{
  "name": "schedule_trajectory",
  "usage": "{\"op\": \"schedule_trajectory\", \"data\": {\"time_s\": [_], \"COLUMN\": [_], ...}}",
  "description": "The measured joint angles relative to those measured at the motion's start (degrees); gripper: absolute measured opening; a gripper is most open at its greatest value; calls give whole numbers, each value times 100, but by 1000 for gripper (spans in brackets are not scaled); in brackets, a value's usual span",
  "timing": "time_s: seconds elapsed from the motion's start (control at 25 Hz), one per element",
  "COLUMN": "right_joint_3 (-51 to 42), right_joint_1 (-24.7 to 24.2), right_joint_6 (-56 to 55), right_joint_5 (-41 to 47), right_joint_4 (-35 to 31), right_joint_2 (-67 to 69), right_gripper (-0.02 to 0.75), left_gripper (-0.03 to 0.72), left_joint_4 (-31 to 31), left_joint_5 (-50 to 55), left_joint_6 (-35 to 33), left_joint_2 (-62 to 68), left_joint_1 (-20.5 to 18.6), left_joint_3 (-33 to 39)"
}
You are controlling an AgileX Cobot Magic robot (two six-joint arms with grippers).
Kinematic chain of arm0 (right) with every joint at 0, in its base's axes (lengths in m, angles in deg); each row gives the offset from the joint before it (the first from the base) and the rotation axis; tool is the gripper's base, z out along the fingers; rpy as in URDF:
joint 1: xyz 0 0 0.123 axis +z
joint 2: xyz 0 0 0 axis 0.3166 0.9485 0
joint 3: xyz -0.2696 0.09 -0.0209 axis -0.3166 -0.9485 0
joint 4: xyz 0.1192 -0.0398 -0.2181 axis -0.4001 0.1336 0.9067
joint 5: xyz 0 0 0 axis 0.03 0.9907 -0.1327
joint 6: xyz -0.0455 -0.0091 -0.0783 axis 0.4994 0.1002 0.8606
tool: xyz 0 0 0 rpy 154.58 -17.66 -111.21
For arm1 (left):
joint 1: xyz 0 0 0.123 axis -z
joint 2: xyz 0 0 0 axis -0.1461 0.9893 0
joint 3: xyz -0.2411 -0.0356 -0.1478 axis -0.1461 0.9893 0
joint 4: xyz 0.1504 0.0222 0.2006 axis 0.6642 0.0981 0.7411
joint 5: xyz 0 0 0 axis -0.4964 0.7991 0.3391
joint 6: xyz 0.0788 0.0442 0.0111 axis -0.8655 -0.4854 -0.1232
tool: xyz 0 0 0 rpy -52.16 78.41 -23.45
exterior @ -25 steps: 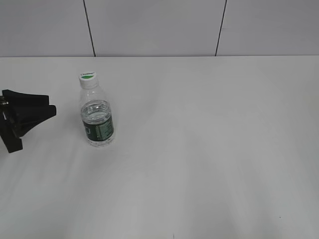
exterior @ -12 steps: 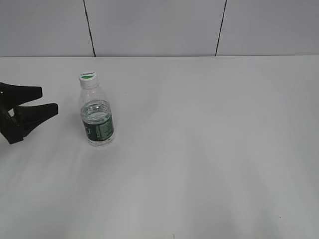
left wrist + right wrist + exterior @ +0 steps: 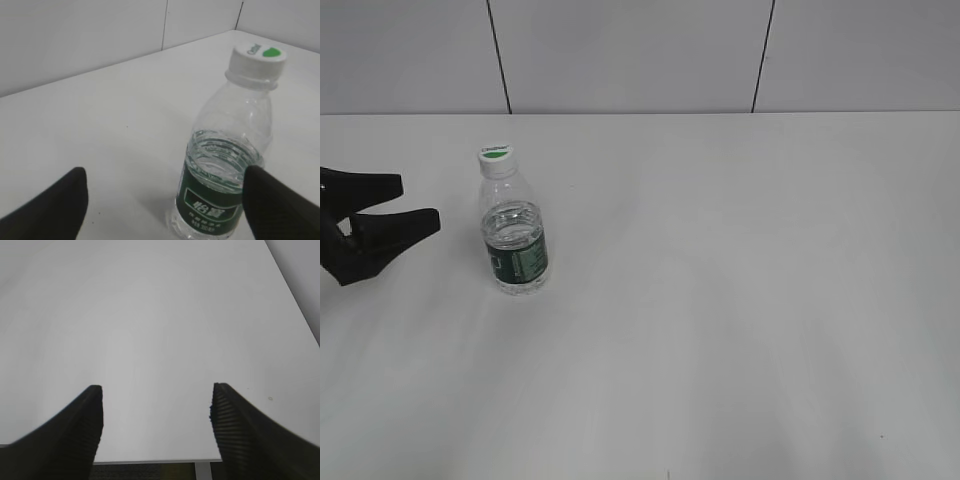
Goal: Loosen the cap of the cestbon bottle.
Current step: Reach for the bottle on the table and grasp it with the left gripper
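The cestbon bottle [image 3: 516, 240] stands upright on the white table, clear with a dark green label band. Its white cap [image 3: 496, 159] with a green mark sits on top. In the left wrist view the bottle [image 3: 225, 165] is close ahead and to the right, with the cap [image 3: 257, 59] at the upper right. My left gripper [image 3: 418, 203] is open and empty at the left edge, a short way left of the bottle and not touching it; it also shows in the left wrist view [image 3: 165, 185]. My right gripper [image 3: 156, 400] is open and empty over bare table, out of the exterior view.
The white table [image 3: 740, 260] stretches wide to the right of the bottle. A tiled wall [image 3: 640, 50] stands behind it. The right wrist view shows the table's edge [image 3: 150, 460] below the fingers.
My left gripper's fingers have spread from nearly together to open and have edged slightly toward the bottle. The bottle has not moved.
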Motion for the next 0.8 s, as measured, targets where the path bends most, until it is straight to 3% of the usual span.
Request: {"op": "schedule_trajectory", "data": {"time_s": [0.2, 0.48, 0.8], "right_joint_3": [0, 0, 0], "right_joint_1": [0, 0, 0], "right_joint_6": [0, 0, 0], "right_joint_5": [0, 0, 0], "right_joint_4": [0, 0, 0], "right_joint_2": [0, 0, 0], "right_gripper": [517, 517, 517], "left_gripper": [554, 552, 551], "left_joint_4": [440, 1541, 1709], "left_joint_5": [-5, 0, -7], "left_joint_6": [52, 793, 928], "left_joint_2": [414, 1153, 1378], "left_joint_1": [0, 167, 761], "left_joint_3": [-267, -1302, -1797]}}
